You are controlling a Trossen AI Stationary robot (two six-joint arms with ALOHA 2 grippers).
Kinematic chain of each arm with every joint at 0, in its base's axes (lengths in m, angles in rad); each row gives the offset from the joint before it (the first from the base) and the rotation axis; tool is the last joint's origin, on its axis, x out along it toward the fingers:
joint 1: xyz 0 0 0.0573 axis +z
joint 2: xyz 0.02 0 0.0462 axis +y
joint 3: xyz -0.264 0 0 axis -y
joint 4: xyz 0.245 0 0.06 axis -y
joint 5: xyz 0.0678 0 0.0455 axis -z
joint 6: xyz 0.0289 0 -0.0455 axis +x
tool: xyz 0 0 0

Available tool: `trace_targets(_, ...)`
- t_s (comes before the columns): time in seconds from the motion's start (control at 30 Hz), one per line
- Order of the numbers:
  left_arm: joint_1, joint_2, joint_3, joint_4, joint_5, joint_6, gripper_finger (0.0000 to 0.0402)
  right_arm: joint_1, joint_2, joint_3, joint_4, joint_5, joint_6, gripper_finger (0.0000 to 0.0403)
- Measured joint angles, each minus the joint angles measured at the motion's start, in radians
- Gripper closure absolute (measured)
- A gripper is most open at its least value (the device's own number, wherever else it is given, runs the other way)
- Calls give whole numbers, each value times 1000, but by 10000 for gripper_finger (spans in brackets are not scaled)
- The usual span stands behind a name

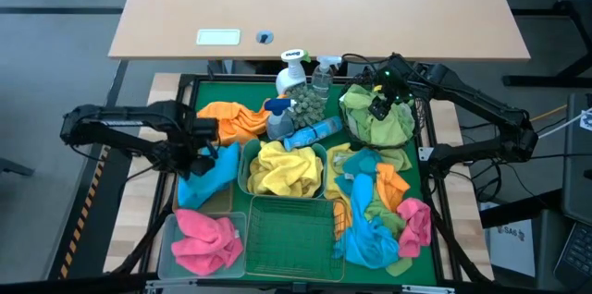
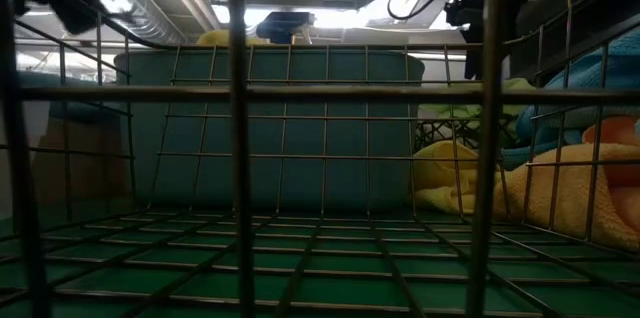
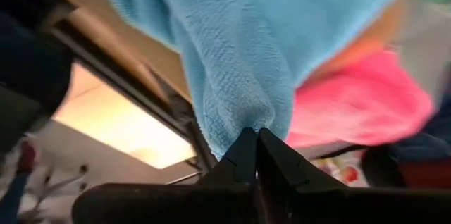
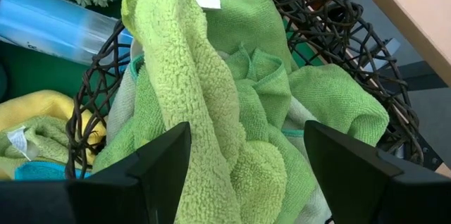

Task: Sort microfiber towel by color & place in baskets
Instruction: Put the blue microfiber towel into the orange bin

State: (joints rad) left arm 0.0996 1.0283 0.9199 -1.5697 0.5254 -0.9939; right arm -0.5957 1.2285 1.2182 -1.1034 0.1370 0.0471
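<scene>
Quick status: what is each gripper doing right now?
Left gripper: shut on the light blue microfiber towel.
Right gripper: open, above green microfiber towels in the round black woven basket.

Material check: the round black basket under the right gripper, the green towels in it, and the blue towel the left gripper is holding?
Round black basket: looks like woven dark wicker or coated wire, matte, with open looping strands; which one, I cannot tell. Green towels: plush microfiber, fuzzy looped pile, one with a sewn white tag. Blue towel: microfiber too, finer grid-like weave, pinched in the shut left gripper. The right gripper is open above the basket.
</scene>
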Motion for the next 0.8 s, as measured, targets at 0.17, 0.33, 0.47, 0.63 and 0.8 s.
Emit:
trace_targets(0.17,-9,0,-84,-1,-55,0,378,0,0,0,0,0,0,127)
trace_targets(0.33,-9,0,-116,0,-92,0,344,0,0,0,0,0,0,127)
trace_targets(0.47,-9,0,-119,1,-115,-7,319,0,0,0,0,0,0,127)
trace_targets(0.63,-9,-12,-118,0,-115,-55,307,0,0,0,1,0,0,127)
trace_targets(0.8,-9,-32,-34,-1,-132,-99,307,0,0,0,1,0,0,127)
